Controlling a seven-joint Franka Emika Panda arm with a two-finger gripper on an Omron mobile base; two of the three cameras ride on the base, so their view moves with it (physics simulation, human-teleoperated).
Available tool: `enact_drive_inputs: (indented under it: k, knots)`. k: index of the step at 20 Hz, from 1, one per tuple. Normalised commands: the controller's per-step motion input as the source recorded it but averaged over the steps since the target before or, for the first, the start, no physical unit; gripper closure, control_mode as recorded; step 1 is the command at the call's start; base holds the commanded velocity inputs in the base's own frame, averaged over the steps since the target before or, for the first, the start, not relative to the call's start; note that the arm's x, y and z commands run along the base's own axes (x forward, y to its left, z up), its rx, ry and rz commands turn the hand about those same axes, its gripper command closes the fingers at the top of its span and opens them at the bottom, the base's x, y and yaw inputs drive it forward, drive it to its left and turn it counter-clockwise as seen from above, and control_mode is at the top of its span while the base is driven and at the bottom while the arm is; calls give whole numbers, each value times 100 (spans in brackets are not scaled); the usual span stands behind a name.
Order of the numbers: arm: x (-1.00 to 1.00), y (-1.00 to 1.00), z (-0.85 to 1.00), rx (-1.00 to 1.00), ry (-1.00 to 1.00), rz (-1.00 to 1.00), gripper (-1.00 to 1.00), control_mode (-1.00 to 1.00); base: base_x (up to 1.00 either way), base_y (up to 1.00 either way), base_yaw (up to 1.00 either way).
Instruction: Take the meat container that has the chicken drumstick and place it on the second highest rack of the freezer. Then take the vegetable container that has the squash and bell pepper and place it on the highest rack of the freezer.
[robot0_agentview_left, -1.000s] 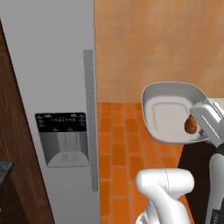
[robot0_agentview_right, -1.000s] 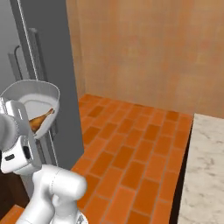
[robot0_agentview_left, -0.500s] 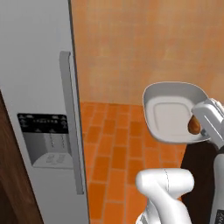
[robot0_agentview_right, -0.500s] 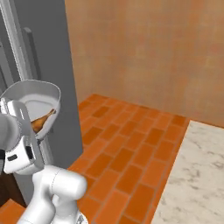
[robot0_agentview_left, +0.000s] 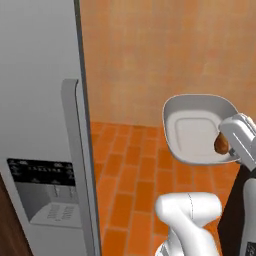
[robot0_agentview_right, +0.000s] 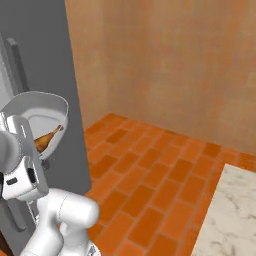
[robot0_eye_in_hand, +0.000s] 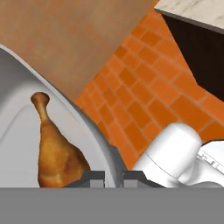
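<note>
My gripper is shut on the rim of the grey meat container, held up in the air and tilted. The orange-brown chicken drumstick lies inside it against the gripped edge, also visible as a drumstick by the hand and as a drumstick in the right base view. The container sits right beside the grey-steel freezer, whose door is open, with its long vertical handle facing me. The racks are hidden behind the door.
An orange brick floor spreads ahead below a tan wall. A marble counter corner lies at the lower right. A dispenser panel sits low on the freezer door.
The whole picture has shifted as the base drives: the freezer now looms larger and closer on the left. The container stays in the same spot relative to the arm.
</note>
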Motion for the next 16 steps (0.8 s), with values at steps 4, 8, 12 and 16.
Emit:
enact_drive_inputs:
  k: [4,8,12,16]
  knots:
    - [0,0,0,0,0,0,100,100,100,-26,31]
    - [0,0,0,0,0,0,100,100,100,-45,54]
    - [0,0,0,0,0,0,100,100,89,-8,58]
    - [0,0,0,0,0,0,100,100,29,-1,66]
